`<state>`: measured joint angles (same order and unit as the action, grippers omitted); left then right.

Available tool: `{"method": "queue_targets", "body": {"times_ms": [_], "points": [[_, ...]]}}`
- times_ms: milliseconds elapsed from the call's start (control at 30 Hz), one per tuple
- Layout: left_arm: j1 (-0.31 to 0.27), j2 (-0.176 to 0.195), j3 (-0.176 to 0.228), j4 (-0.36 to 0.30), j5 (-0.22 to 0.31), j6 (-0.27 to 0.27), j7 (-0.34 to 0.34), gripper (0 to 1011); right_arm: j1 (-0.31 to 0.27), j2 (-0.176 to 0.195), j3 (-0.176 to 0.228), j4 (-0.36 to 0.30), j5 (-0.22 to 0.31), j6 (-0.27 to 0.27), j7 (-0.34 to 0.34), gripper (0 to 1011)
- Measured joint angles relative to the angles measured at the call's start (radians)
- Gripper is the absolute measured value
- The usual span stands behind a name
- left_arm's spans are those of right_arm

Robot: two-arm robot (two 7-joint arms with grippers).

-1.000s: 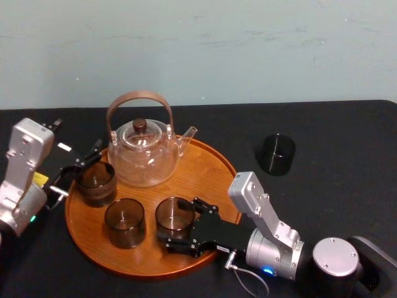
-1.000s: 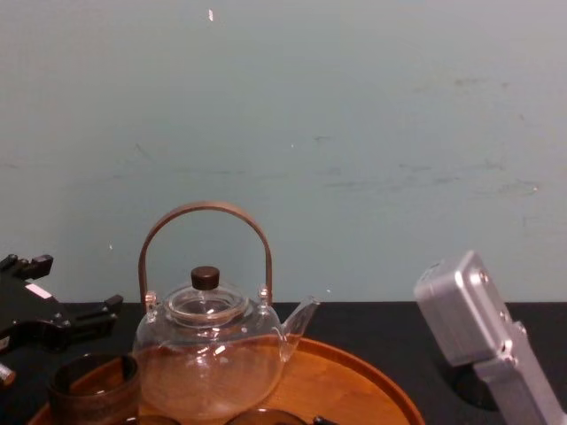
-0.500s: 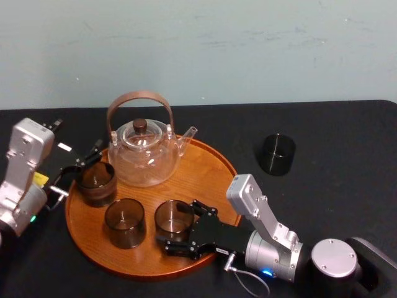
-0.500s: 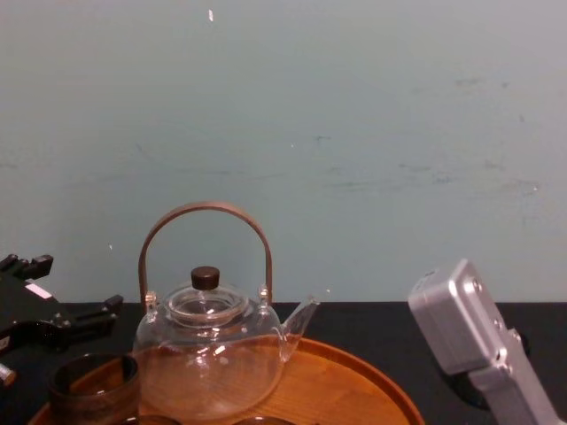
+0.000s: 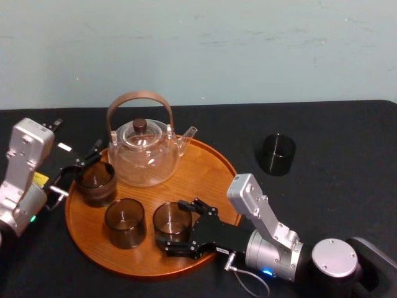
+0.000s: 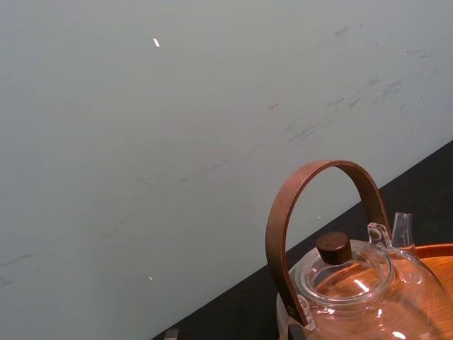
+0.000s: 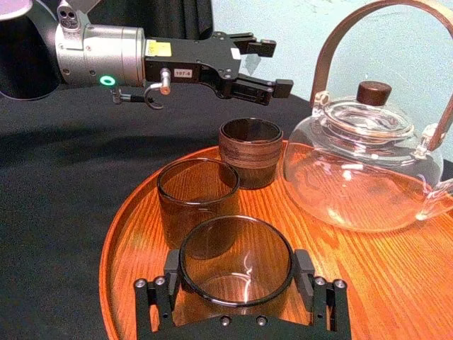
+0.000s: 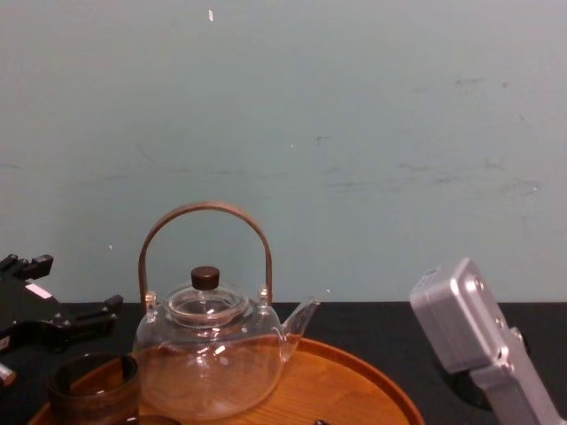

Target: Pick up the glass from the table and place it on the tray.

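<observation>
Right pincer [image 5: 173, 226] open around glass on tray [image 5: 205, 167] before teapot [image 5: 144, 155] (released). Left pincer [image 7: 272, 67] apart, idle.

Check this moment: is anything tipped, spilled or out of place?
Nothing tipped or spilled. One glass stands alone on the table, off the tray; three other glasses sit there beside the teapot, right tool flanking one, left tool by another.

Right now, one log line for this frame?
right gripper: around near glass on tray | left gripper: open, idle at tray's left rim | fourth glass: on table
</observation>
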<state>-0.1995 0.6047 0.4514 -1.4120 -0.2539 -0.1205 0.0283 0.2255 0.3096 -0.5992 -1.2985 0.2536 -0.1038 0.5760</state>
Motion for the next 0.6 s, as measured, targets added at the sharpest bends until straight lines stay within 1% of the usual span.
{"method": "queue_targets", "body": {"times_ms": [33,400,600], "points": [[0.0,0.0,0.0,0.0,0.0,0.0,0.0,1001,0.0,0.0,0.0,0.0,0.0,0.0,0.0,1002],[0.0,0.0,0.0,0.0,0.0,0.0,0.0,1002,-0.001,0.0,0.0,-0.001,0.001,0.0,-0.001,1002],[0.0,0.0,0.0,0.0,0.0,0.0,0.0,1001,-0.009,0.009,0.006,-0.019,0.006,-0.016,0.001,1002]]}}
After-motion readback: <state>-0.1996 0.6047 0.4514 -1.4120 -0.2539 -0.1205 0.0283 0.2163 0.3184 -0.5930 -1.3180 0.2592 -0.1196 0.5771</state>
